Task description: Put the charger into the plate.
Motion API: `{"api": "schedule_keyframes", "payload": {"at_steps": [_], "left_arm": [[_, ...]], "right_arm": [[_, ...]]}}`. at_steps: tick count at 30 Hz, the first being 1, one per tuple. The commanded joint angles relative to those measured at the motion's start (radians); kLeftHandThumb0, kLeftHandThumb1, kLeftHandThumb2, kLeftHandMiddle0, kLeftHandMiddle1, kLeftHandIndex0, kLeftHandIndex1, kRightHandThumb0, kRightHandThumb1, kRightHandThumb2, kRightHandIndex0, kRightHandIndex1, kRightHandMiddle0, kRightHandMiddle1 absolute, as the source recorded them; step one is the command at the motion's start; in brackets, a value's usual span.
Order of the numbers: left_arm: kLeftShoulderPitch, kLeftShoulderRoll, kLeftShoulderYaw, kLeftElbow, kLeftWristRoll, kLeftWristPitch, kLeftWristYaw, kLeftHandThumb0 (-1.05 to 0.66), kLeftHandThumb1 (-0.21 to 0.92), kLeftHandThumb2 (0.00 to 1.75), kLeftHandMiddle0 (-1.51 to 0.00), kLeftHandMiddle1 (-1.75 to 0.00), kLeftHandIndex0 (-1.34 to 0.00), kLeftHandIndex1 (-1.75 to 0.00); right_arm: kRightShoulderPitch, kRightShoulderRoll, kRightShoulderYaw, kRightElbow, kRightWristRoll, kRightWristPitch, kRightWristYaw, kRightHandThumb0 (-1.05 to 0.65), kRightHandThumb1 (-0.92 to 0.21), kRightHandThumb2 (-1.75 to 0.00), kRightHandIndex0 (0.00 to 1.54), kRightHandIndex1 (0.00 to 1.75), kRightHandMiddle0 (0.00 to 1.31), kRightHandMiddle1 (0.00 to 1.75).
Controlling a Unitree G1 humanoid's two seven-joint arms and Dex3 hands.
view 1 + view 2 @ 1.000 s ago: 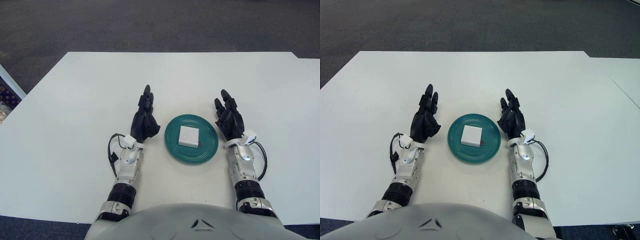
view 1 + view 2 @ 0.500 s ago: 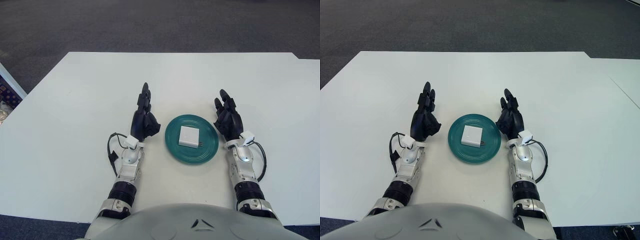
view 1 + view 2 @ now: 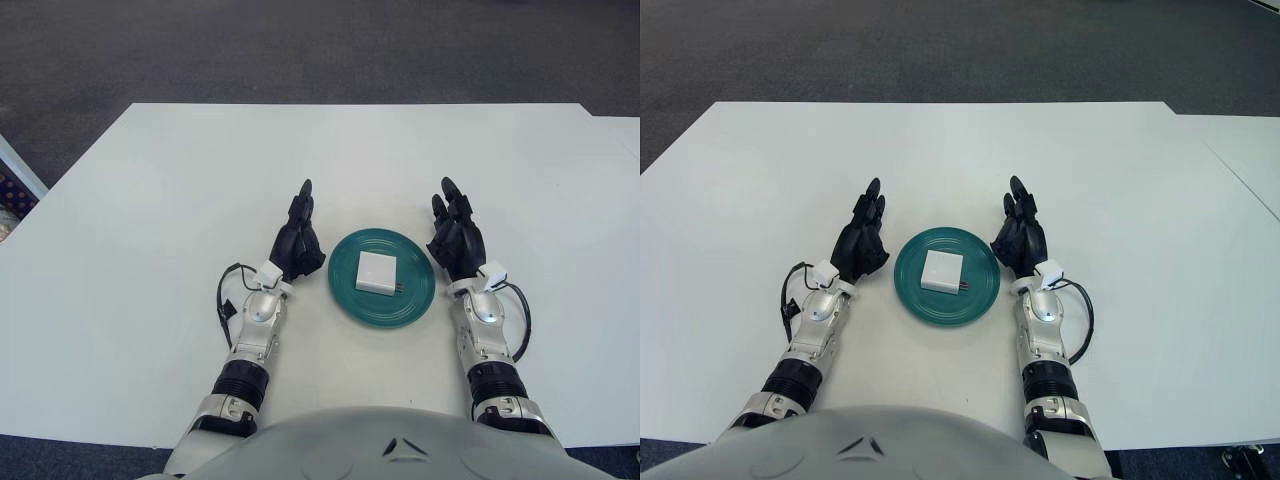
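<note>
The white charger (image 3: 377, 272) lies flat in the middle of the green plate (image 3: 345, 290), its prongs pointing toward the plate's 4 o'clock edge. By the look of it the placing is done: nothing holds the charger, and it sits wholly inside the rim.

The left hand (image 3: 299, 245) is at the plate's 9 o'clock, just beside the rim, fingers stretched out straight and together, pointing toward 12 o'clock and gripping nothing. Compared with half a second ago it has swung in closer to the plate and leans more to the right, with the forearm angled inward from the 7 o'clock side. The right hand (image 3: 456, 238) is at the plate's 3 o'clock, also just beside the rim, fingers extended and slightly fanned, empty; it has hardly moved over the last second. The charger and plate have not shifted at all.

I read that as the robot settling after release rather than starting a new reach, though the left hand's drift could be either. Whether either hand touches the white table (image 3: 150, 200) cannot be made out.

No brand, label or writing is readable on the charger, the plate or the hands; the charger's top face looks plain white from here.
</note>
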Motion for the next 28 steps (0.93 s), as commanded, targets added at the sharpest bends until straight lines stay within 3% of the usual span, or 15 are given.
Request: {"api": "schedule_keyframes", "payload": {"at_steps": [1,17,28], "left_arm": [[0.053,0.024,0.047,0.159,-0.046,-0.031,-0.035,-0.97,0.92,1.14,0.0,0.0,-0.01,-0.01],[0.025,-0.013,0.113,0.243,-0.047,-0.059,-0.03,-0.95,0.92,1.13,0.0,0.0,-0.04,-0.03],[0.029,0.01,0.101,0.197,0.045,0.073,0.088,-0.96,0.92,1.12,0.0,0.0,-0.05,-0.05]], "right_arm": [[0.076,0.014,-0.014,0.105,0.022,-0.013,0.006,-0.92,-0.92,-1.09,0.04,0.0,0.0,0.15],[0.055,0.003,-0.014,0.132,0.002,-0.017,0.003,-0.92,-0.92,-1.09,0.02,0.0,0.0,0.13],[0.049,0.004,-0.021,0.142,0.007,-0.013,0.01,-0.92,-0.92,-1.1,0.02,0.0,0.0,0.12]]}}
